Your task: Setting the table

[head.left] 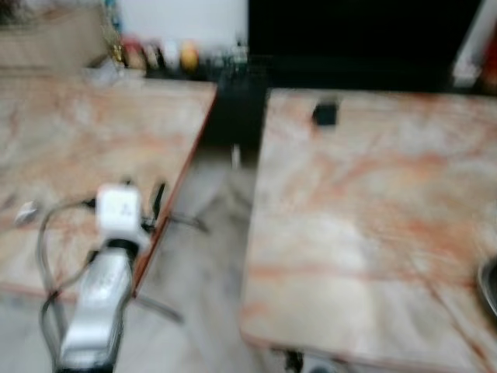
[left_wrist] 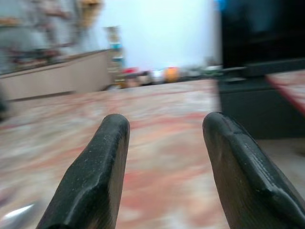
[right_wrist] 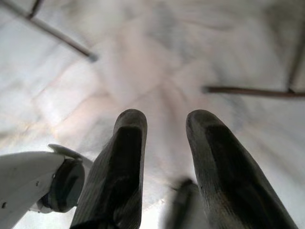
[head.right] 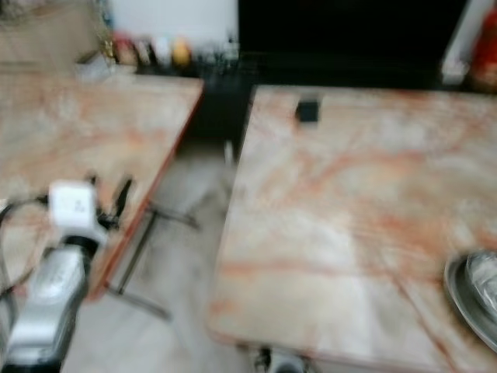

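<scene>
Two marble-topped tables stand side by side, the left table (head.left: 70,140) and the right table (head.left: 365,210), with a floor gap between them. My left gripper (head.left: 158,200) is held over the left table's right edge. In the left wrist view the left gripper (left_wrist: 164,129) is open with nothing between its fingers. A metal plate (head.right: 472,299) lies at the right table's near right corner. My right gripper (right_wrist: 164,124) hangs open over the pale floor, holding nothing. The views are blurred.
A small black object (head.left: 324,113) sits near the far edge of the right table. A small silvery thing (head.left: 27,211) lies on the left table. Bottles and jars (head.left: 167,56) line a dark shelf behind. Thin metal table legs (right_wrist: 248,90) cross the floor.
</scene>
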Controlling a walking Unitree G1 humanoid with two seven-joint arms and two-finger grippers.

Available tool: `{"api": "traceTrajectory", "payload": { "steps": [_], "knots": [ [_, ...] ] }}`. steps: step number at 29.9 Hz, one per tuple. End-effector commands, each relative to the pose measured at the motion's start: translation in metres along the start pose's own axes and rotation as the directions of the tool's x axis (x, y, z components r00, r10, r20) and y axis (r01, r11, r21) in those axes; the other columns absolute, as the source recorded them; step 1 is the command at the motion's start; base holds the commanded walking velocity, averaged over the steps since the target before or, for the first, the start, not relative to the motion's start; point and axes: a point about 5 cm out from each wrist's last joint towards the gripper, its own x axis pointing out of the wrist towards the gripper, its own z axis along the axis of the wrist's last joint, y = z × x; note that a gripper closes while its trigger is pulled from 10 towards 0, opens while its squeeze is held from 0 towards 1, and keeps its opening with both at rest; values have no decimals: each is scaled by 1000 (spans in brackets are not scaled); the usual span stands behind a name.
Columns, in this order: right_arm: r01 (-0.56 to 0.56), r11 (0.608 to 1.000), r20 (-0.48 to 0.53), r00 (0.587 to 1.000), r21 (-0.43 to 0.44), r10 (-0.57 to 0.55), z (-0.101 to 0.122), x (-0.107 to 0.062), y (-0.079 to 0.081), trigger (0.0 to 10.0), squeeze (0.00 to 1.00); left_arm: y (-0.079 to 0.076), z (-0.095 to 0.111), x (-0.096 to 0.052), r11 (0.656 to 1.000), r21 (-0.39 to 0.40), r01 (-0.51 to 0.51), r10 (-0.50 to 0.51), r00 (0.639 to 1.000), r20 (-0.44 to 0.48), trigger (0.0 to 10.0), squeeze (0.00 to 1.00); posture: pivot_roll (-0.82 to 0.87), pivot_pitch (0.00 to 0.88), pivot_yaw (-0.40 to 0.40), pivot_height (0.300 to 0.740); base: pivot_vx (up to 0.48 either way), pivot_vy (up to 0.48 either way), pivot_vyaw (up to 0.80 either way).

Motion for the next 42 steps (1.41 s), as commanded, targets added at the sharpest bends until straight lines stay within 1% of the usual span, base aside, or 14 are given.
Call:
{"api": "traceTrajectory", "payload": {
  "steps": [1,4,5,6,7,11,18,24,29,30,32,33,34,42],
  "knots": [
    [25,999,-8,1000,20,-25,-8,-4,-16,10000,0,-5,1,0,1000,-7,18,-18,1000,3,10000,0,-8,0,33,740,0,446,800],
    [40,999,-17,999,30,-40,-15,-11,-37,10000,0,-5,1,0,1000,-7,18,-18,1000,5,10000,0,-7,0,33,740,0,449,800],
    [40,999,-17,999,30,-40,-15,-11,-37,10000,0,-5,1,0,1000,-7,18,-18,1000,5,10000,0,-7,0,33,740,0,450,800],
    [57,998,-30,998,37,-56,-21,-17,-56,10000,0,-5,1,0,1000,-7,17,-17,1000,6,10000,0,-8,0,33,740,0,446,800],
    [64,997,-33,997,38,-63,-23,-19,-62,10000,0,-5,2,0,1000,-7,17,-17,1000,6,10000,0,-8,0,33,740,0,446,800],
    [76,996,-46,996,38,-74,-28,-23,-71,10000,0,-5,2,0,1000,-6,17,-17,1000,7,10000,0,-7,0,33,740,0,449,800],
    [69,997,-59,996,45,-66,-32,-26,-75,10000,0,-5,2,1,1000,-4,19,-19,1000,8,10000,0,-6,0,34,740,0,447,787],
    [63,997,-58,996,47,-61,-23,-20,-69,10000,0,-4,3,1,1000,-2,20,-19,1000,10,10000,0,-5,0,34,740,0,449,74],
    [82,996,-54,995,47,-79,-19,-25,-88,10000,0,-4,3,1,1000,0,18,-18,1000,13,10000,0,-5,0,33,740,0,447,0],
    [91,995,-55,995,50,-89,-19,-27,-96,10000,0,-3,4,1,1000,0,15,-15,1000,13,10000,0,-5,0,33,740,0,450,0],
    [88,995,-53,995,47,-85,-18,-25,-91,10000,0,-3,4,1,1000,1,14,-14,1000,14,10000,0,-5,0,33,740,0,450,0],
    [77,996,-47,996,42,-75,-16,-20,-78,10000,0,-2,4,1,1000,3,10,-10,1000,15,10000,0,-5,0,34,740,0,450,0],
    [75,996,-46,996,40,-73,-16,-19,-75,10000,0,-1,4,0,1000,4,8,-8,1000,14,10000,0,-4,0,34,740,0,446,0],
    [88,995,-43,995,44,-86,-15,-18,-74,10000,0,9,3,-1,1000,15,-24,24,1000,5,10000,0,-2,0,34,740,0,448,0]
  ]
}}
